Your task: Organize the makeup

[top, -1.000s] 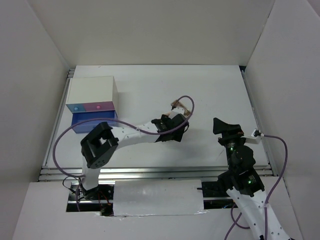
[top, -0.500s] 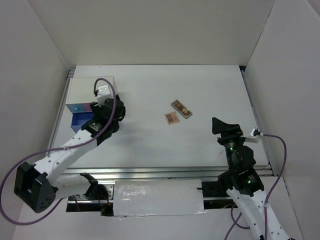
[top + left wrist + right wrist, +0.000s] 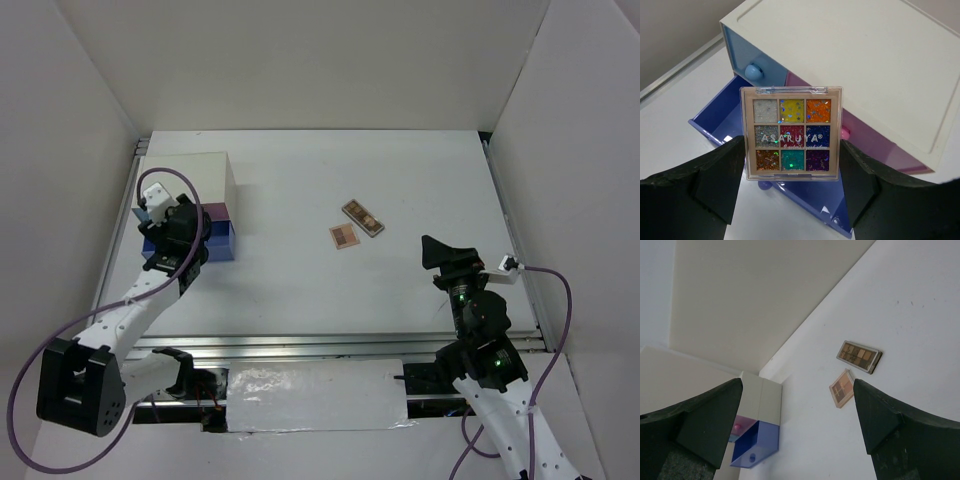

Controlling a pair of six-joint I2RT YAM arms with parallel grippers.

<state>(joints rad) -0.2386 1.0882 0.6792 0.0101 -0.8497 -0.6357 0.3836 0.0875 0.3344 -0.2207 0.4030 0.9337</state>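
My left gripper (image 3: 182, 237) is shut on the multicoloured eyeshadow palette (image 3: 791, 132) and holds it by its two side edges over the open blue drawer (image 3: 722, 116) of the white box (image 3: 865, 60). The brown palette (image 3: 363, 218) and the pinkish-tan palette (image 3: 343, 236) lie side by side on the table's middle; they also show in the right wrist view, brown (image 3: 860, 356) and tan (image 3: 842, 388). My right gripper (image 3: 448, 254) is open and empty, raised to the right of them. The bottle, tube and stick are out of view.
The white box (image 3: 185, 178) stands at the far left with a shut pink drawer (image 3: 875, 142) and the pulled-out blue drawer (image 3: 221, 241). White walls enclose the table on three sides. A metal rail (image 3: 300, 345) runs along the near edge.
My left arm has swung from the table's middle, by the two palettes, over to the box at the left, and now holds the multicoloured palette above the open blue drawer. The right arm has barely moved.
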